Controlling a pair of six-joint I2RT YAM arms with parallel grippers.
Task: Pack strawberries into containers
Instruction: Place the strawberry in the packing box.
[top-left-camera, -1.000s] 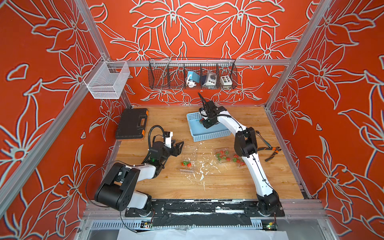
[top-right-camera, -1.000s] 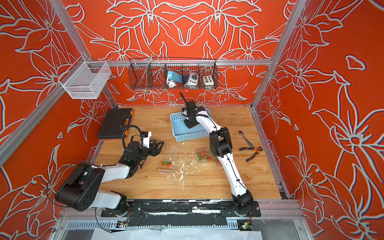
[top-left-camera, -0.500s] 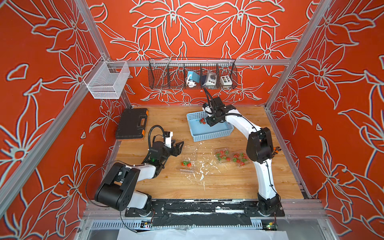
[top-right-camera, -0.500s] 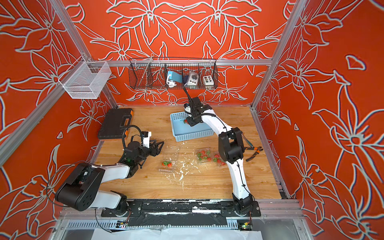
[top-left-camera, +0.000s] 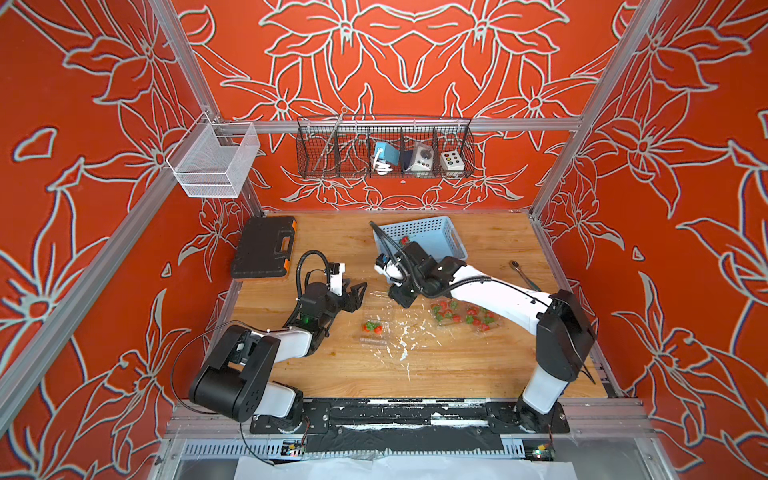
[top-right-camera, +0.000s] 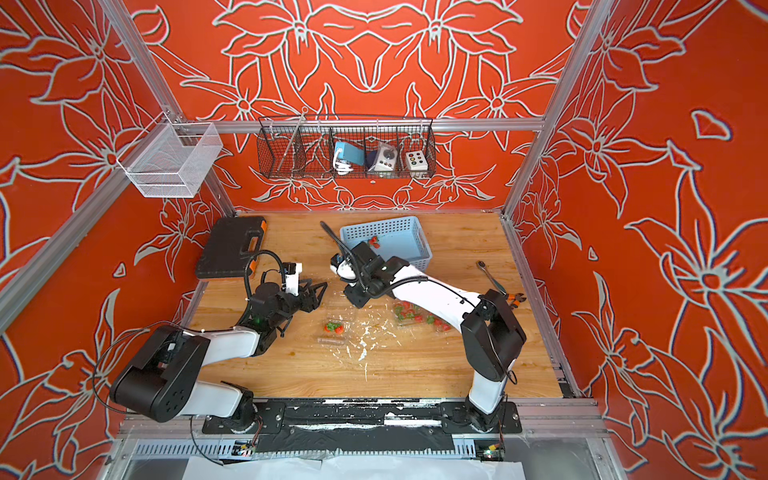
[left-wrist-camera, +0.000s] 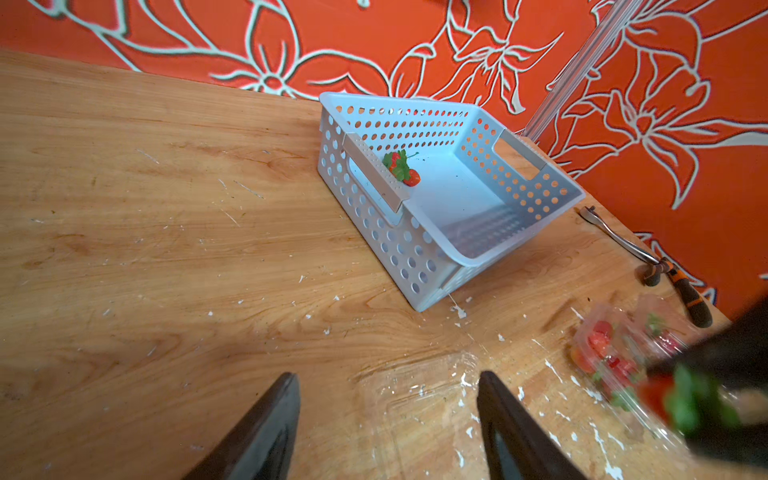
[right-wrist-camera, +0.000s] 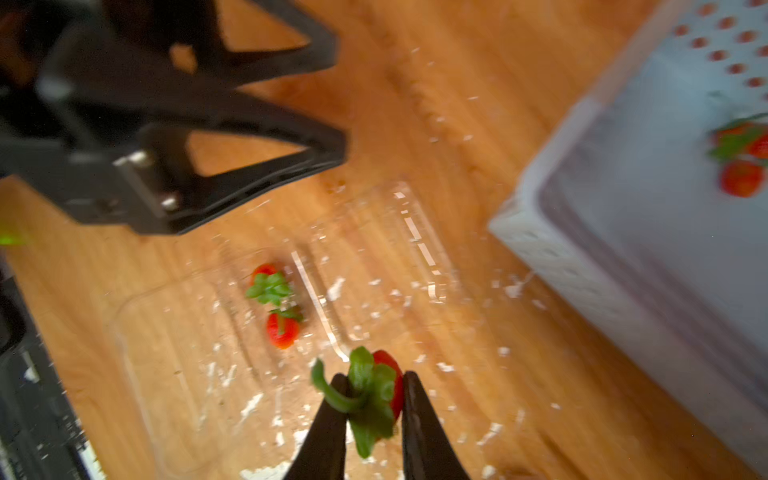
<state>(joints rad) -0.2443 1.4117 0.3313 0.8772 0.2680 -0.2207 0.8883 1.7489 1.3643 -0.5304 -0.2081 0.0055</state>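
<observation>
My right gripper (right-wrist-camera: 374, 376) is shut on a strawberry (right-wrist-camera: 388, 370) with a green cap and hangs over the edge of an open clear container (top-left-camera: 374, 328) mid-table. Two strawberries (right-wrist-camera: 282, 328) lie in that container (right-wrist-camera: 187, 332). In both top views the right gripper (top-left-camera: 401, 301) (top-right-camera: 357, 301) stands just behind it. My left gripper (top-left-camera: 360, 293) (left-wrist-camera: 387, 376) rests open and empty beside the container's lid (left-wrist-camera: 419, 399). A second container (top-left-camera: 461, 316) (top-right-camera: 415, 316) to the right holds several strawberries. More strawberries (top-left-camera: 404, 240) (left-wrist-camera: 405, 170) lie in the blue basket.
The light-blue perforated basket (top-left-camera: 436, 232) (left-wrist-camera: 374, 232) stands at the back centre. A black tool case (top-left-camera: 264, 247) lies at the back left. A wrench and pliers (top-left-camera: 523, 274) lie near the right edge. White flecks litter the wooden table (top-left-camera: 415, 374).
My right gripper has come forward from the blue basket with a strawberry, to above the open container. The left arm has not moved.
</observation>
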